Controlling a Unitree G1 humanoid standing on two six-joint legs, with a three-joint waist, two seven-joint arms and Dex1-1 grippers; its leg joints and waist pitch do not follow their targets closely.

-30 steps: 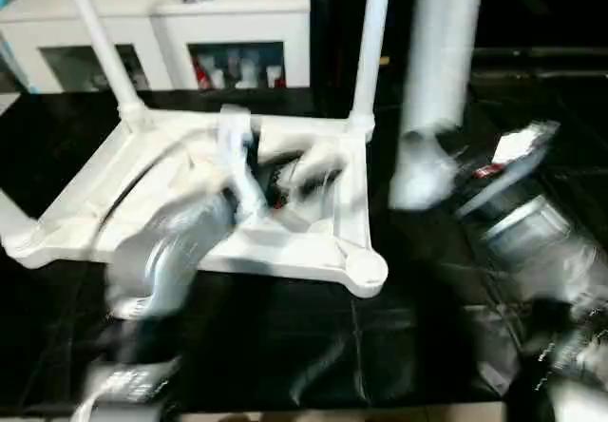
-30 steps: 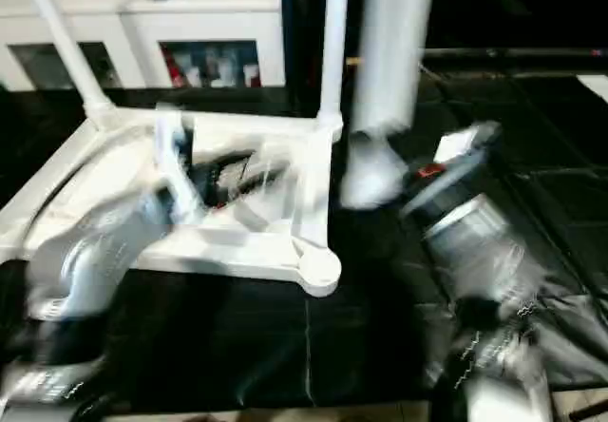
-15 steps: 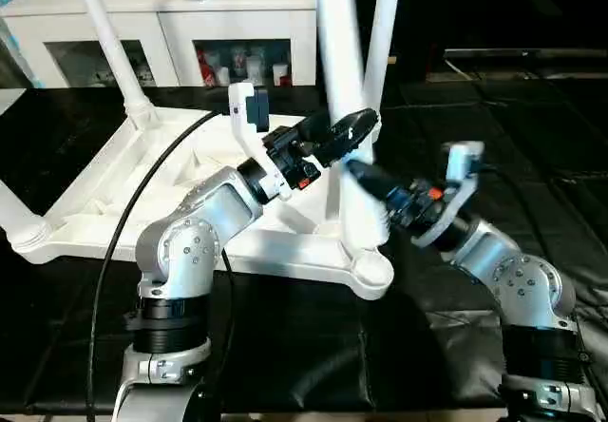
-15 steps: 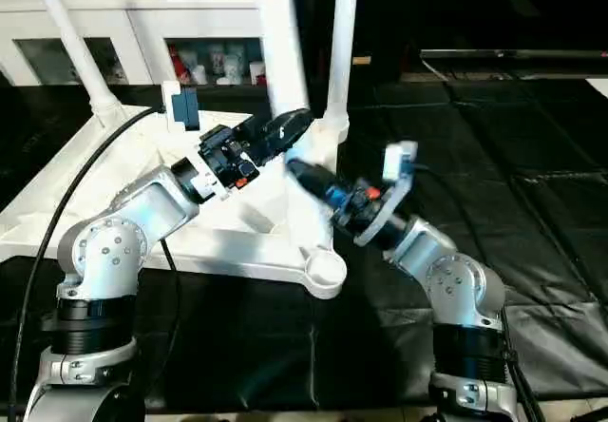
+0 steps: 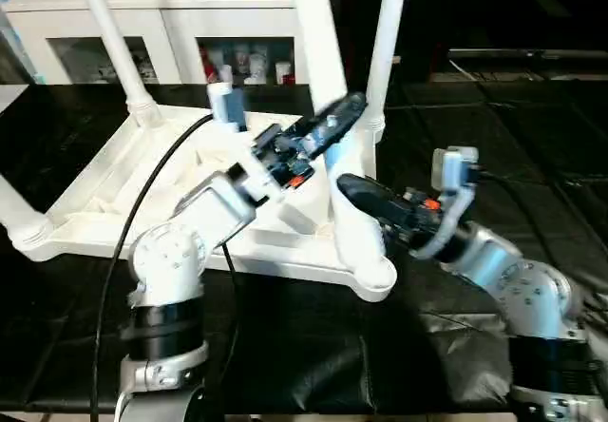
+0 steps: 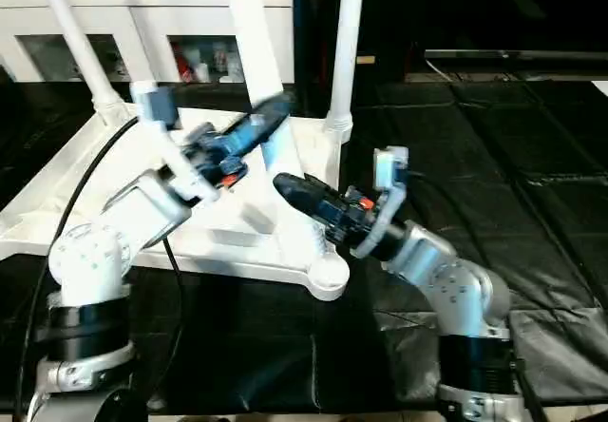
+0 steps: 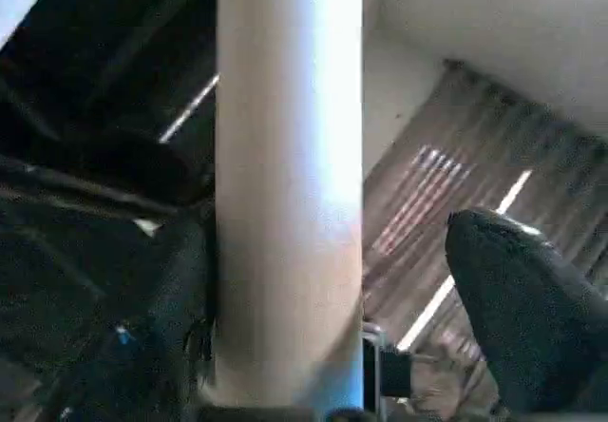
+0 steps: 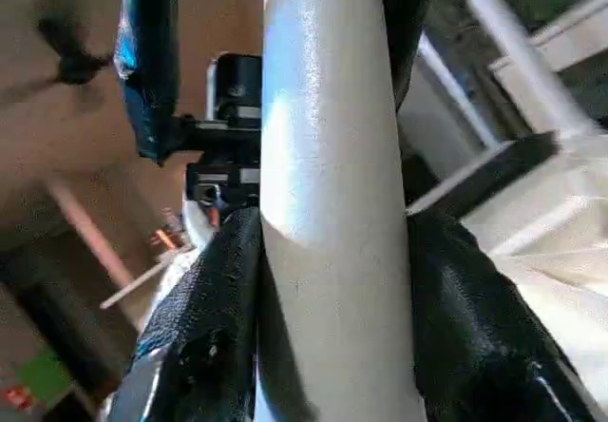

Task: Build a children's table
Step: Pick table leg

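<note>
White cabinet [image 5: 171, 23] behind upturned table [image 5: 142, 184]; bottles [image 5: 242, 64] inside.

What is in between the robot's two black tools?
A white table leg stands between the left tool and the right tool, its foot at the tabletop's near corner socket. The head views show this; both wrist views show the leg between the fingers.

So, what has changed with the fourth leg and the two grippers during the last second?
The right gripper, shut on the long white tapered plastic leg, carried it from right of the table leftward to the round near-right corner socket, where it now stands. The left gripper came up around the leg higher up, fingers open. The upturned white plastic table top and the other three legs stayed put.
</note>
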